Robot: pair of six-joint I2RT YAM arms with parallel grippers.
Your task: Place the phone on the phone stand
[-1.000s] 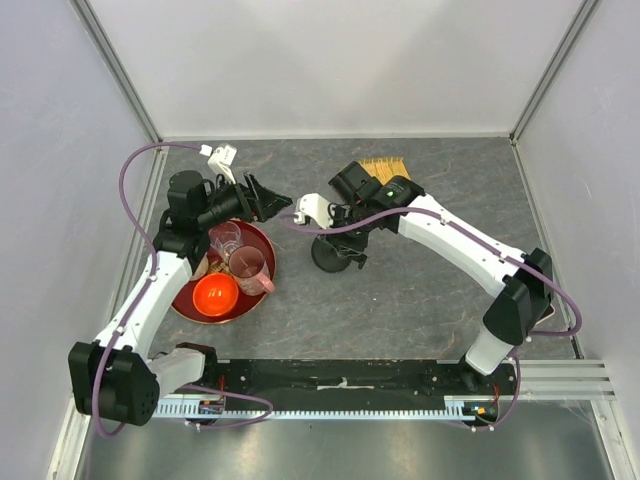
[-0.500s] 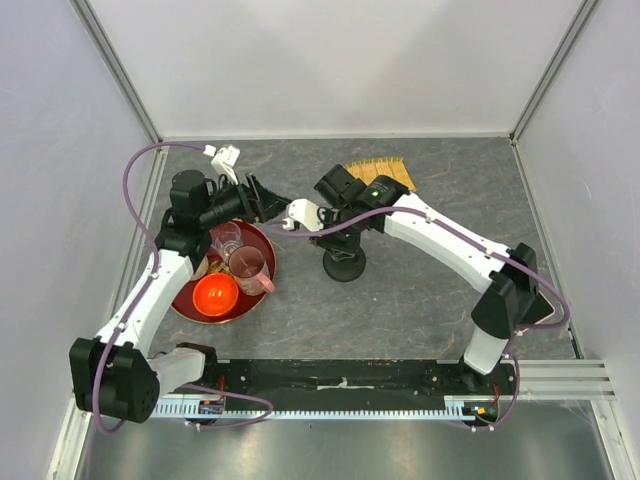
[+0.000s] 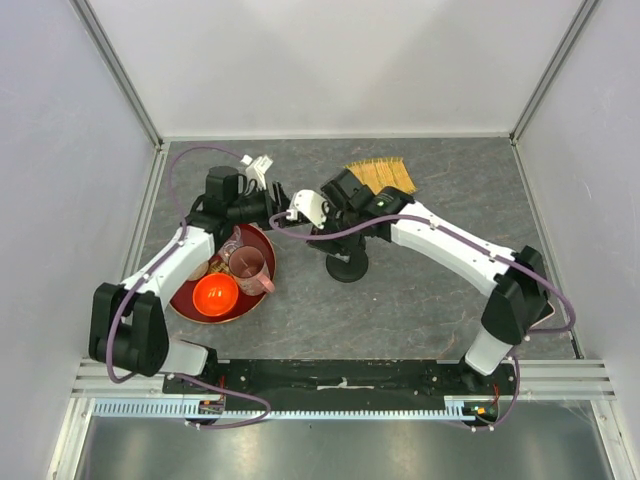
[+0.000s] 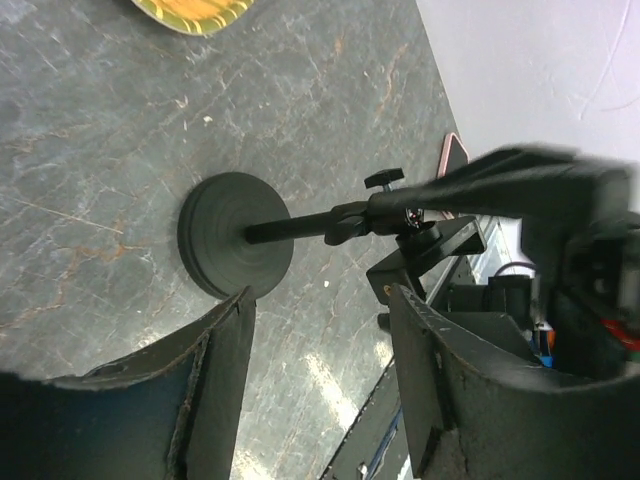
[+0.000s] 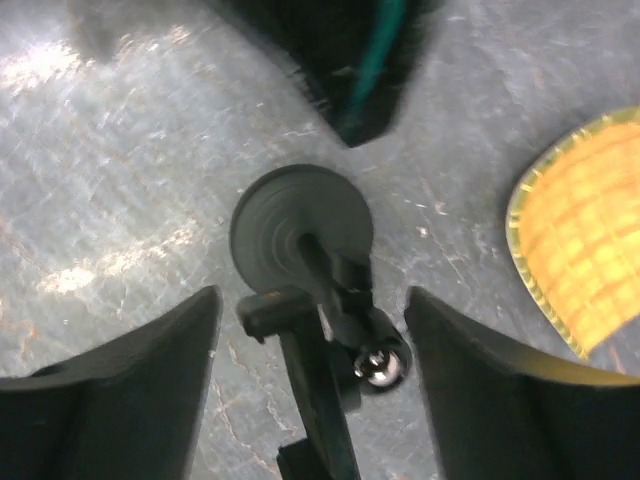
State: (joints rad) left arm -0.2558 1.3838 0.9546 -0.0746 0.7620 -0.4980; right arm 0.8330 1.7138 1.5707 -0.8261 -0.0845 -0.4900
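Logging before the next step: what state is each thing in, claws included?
phone stand: upright on its base, cradle empty
phone: on the table, not on the stand
left claw: open, holding nothing
right claw: open either side of the stand's arm, not gripping
pink cup: upright in the red tray

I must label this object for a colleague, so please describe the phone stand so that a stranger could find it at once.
On the grey table, look just right of the round red tray, near the middle. There stands the phone stand. Unlike its colourful neighbours, it is all black: a flat round disc with a thin stem rising from it.
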